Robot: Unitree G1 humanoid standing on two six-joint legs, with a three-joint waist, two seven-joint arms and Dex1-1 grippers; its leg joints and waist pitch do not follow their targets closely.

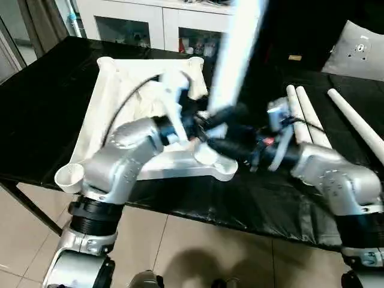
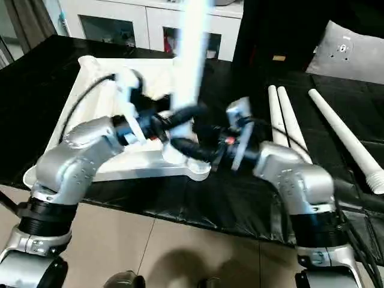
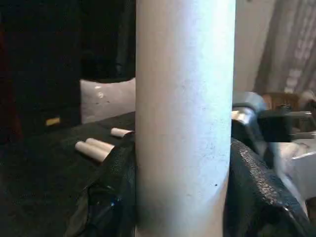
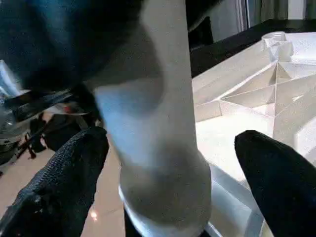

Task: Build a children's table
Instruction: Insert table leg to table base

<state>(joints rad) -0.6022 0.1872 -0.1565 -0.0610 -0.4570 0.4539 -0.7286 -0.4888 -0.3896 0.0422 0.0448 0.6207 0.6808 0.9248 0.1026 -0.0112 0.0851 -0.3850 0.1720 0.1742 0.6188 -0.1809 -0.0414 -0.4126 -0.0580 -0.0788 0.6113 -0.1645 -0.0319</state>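
Observation:
The children's table top (image 1: 114, 102) lies upside down, ribs up, on the black work table. One white leg (image 1: 237, 54) stands upright in its near right corner socket (image 1: 210, 157). My left gripper (image 3: 182, 148) is shut on this leg a little above the socket, with a black finger pressed on each side. Lower down, my right gripper (image 4: 170, 140) is open around the leg's base (image 4: 168, 197). Its fingers (image 4: 64, 182) stand apart from the tube on both sides.
Three spare legs lie on the work table (image 1: 48, 78) to the right: a pair (image 1: 300, 114) side by side and one (image 1: 354, 123) further out. A white glass-door cabinet (image 1: 150, 24) stands behind, with a grey cushion (image 1: 360, 51) at the back right.

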